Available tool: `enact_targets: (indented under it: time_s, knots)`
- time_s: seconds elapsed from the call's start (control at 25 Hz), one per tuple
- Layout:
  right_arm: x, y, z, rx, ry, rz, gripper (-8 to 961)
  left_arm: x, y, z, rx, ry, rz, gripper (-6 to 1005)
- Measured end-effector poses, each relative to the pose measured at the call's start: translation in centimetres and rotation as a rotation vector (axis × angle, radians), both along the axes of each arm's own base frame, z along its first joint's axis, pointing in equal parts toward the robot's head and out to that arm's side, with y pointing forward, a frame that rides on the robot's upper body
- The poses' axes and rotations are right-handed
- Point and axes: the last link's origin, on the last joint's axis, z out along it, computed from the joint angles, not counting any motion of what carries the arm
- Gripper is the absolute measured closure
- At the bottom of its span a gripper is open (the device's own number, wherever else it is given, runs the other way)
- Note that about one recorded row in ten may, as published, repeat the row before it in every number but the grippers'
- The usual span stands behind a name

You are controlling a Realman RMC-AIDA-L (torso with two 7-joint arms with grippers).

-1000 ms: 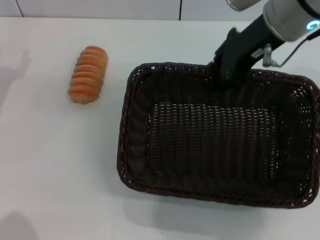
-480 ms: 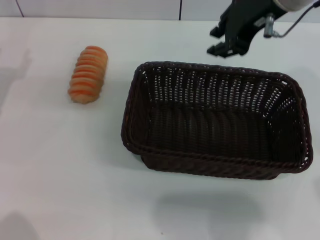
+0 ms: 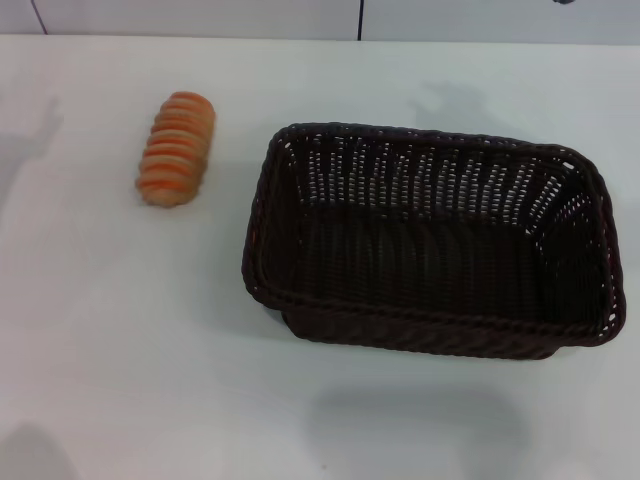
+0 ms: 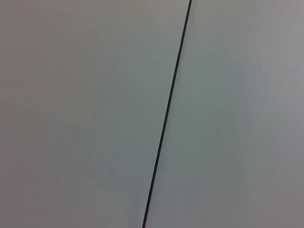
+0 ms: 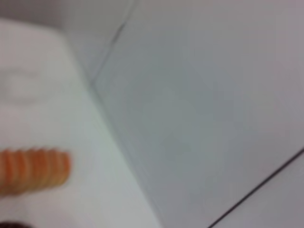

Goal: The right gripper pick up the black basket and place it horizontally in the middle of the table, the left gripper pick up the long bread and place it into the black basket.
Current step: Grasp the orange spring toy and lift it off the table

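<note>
The black basket (image 3: 430,240) stands flat on the white table (image 3: 120,330), lying crosswise, a little right of the middle; it is empty. The long bread (image 3: 177,148) lies on the table to the basket's left, apart from it; it also shows in the right wrist view (image 5: 33,170). Neither gripper shows in any view. The left wrist view shows only a grey wall with a dark seam.
A grey wall (image 3: 200,15) with a vertical seam runs behind the table's far edge. White tabletop lies in front of the basket and to its left around the bread.
The right gripper let go of the basket's far rim, rose and left the head view at the top right. The basket dropped from tilted to flat on the table.
</note>
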Motion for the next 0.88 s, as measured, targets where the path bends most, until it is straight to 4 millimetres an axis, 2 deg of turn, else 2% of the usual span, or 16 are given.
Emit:
enact_targets:
  time_s: [0.12,0.2,0.24,0.32,0.36,0.48,0.52,0.56,0.68,0.72,0.76,0.88]
  knots:
    - [1.8,-0.9,0.4,0.157,0.113,0.019,619,0.0,0.0,0.2,0.002,0.006,-0.003,279]
    - [2.1,-1.2,0.5,0.193,0.133,0.025,619,0.0,0.0,0.2,0.000,0.008,-0.004,280]
    - [3.0,-1.9,0.8,0.304,0.175,0.050,619,0.0,0.0,0.2,0.001,0.009,-0.004,280]
    - [3.4,-2.2,1.0,0.354,0.189,0.066,619,0.0,0.0,0.3,0.000,0.008,-0.005,281]
    - [4.3,-2.9,1.2,0.428,0.227,0.085,619,0.0,0.0,0.3,-0.001,0.007,-0.006,282]
    - [5.2,-3.4,1.5,0.484,0.280,0.098,620,0.0,-0.1,0.4,-0.005,0.004,-0.010,283]
    - [6.8,-3.8,1.7,0.536,0.333,0.092,620,0.0,-0.1,0.5,-0.006,0.003,-0.011,283]
    - [6.8,-3.8,1.7,0.536,0.333,0.092,620,0.1,-0.1,0.5,-0.008,0.003,-0.013,284]
    - [9.2,-4.4,1.8,0.608,0.408,0.089,620,0.1,-0.1,0.3,-0.018,0.000,-0.017,285]
    - [11.0,-4.7,1.7,0.650,0.449,0.088,620,0.1,-0.1,0.3,-0.023,0.000,-0.021,285]
    - [11.0,-4.7,1.7,0.650,0.449,0.088,620,0.1,-0.1,0.3,-0.023,0.000,-0.021,286]
    - [13.7,-5.2,1.3,0.707,0.517,0.063,620,0.4,0.0,0.2,-0.042,-0.010,-0.035,287]
